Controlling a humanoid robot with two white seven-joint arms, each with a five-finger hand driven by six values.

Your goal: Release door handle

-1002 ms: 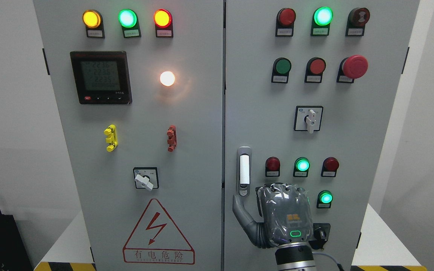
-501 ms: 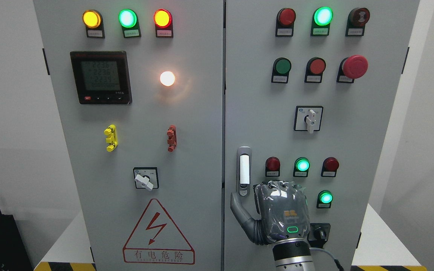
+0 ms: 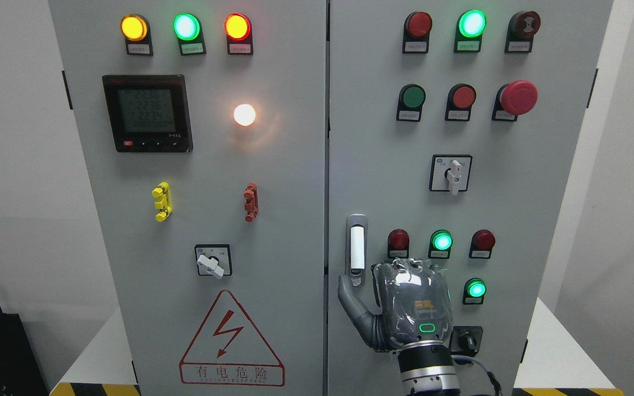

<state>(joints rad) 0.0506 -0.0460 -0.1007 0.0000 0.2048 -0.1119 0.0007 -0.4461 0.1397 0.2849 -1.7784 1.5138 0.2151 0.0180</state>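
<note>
right hand below door handle — fingers hidden

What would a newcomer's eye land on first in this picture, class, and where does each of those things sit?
The lit lamps stand out first: a yellow, green and red row at the top of the left door, with a glowing white lamp below it. Next comes the big red mushroom button at the upper right of the right door. Low on that door, the right hand is raised beside the door handle, its thumb at the handle's lower end.
</note>
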